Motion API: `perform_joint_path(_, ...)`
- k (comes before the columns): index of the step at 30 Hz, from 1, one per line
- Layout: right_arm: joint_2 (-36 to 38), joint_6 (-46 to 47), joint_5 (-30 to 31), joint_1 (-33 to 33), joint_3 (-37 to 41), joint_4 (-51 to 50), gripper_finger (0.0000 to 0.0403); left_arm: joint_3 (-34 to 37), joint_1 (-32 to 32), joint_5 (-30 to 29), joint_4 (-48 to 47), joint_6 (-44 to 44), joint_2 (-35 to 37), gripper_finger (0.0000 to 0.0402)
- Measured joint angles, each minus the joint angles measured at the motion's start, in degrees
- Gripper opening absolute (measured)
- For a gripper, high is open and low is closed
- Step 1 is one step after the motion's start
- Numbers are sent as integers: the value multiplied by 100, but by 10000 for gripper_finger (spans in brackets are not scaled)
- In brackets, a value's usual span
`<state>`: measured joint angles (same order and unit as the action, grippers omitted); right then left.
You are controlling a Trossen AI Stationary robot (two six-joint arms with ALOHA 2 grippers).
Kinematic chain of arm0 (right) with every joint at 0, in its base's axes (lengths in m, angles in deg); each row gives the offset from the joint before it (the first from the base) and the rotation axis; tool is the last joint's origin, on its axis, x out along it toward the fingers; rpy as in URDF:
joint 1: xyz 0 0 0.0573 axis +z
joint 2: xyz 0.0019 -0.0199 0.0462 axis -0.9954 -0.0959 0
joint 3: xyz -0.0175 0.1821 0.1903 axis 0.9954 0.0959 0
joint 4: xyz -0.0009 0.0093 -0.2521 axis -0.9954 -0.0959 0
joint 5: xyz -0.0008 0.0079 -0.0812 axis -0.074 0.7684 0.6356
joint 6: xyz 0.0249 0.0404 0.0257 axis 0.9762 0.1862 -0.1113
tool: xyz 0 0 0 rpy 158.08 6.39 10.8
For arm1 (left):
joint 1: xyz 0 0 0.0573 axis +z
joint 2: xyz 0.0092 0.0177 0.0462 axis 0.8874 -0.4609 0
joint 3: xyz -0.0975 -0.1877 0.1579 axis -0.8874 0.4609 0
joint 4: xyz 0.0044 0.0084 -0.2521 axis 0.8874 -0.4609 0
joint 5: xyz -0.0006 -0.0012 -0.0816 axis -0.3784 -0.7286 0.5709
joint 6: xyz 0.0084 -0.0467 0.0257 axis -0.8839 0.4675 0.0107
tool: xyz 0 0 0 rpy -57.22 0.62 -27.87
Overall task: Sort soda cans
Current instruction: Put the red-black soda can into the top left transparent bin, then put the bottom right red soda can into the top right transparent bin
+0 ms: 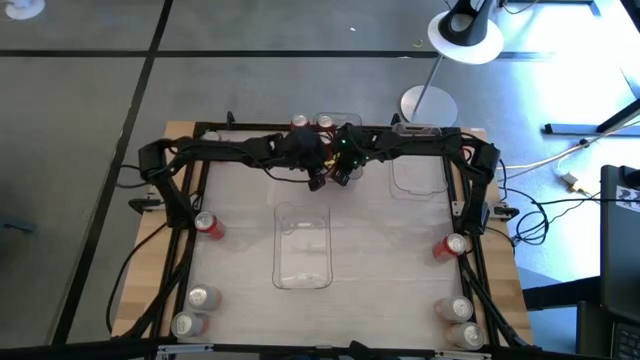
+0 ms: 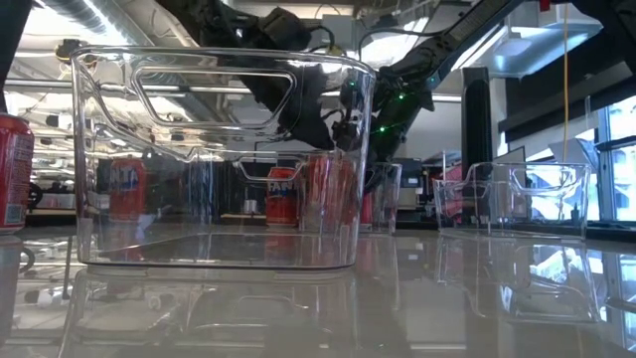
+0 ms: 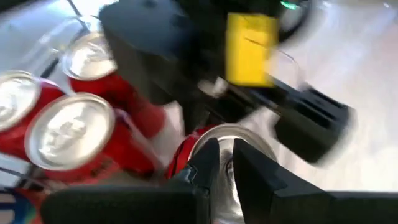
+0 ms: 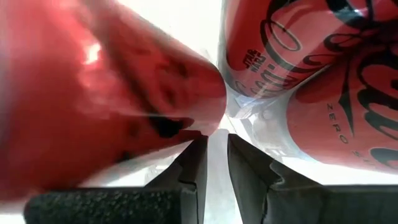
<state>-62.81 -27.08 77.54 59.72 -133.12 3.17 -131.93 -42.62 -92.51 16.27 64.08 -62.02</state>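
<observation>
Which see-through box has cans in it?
The far clear bin, at the table's back edge under both grippers, holds red soda cans. The middle bin and the right-hand bin look empty.

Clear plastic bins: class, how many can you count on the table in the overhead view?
3. The centre bin sits mid-table, the right bin lies toward the upper right, and the top bin is at the table's top edge, partly covered. More could be hidden.

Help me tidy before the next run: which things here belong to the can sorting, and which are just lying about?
Belongs to the job:
- soda cans at the table's sides and corners
- cans in the far bin
- clear bins
- left gripper and right gripper, both near the far bin

Lying about:
- white lamp
- cables
</observation>
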Motion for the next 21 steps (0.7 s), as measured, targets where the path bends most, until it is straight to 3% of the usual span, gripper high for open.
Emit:
perform_joint_path(12, 93, -16, 261, 4, -2, 42, 65, 4, 308, -13, 60, 75, -43, 40)
perform_joint_path(21, 1212, -71, 246, 0, -2, -606, 65, -105, -100, -38, -73, 13, 719, 40)
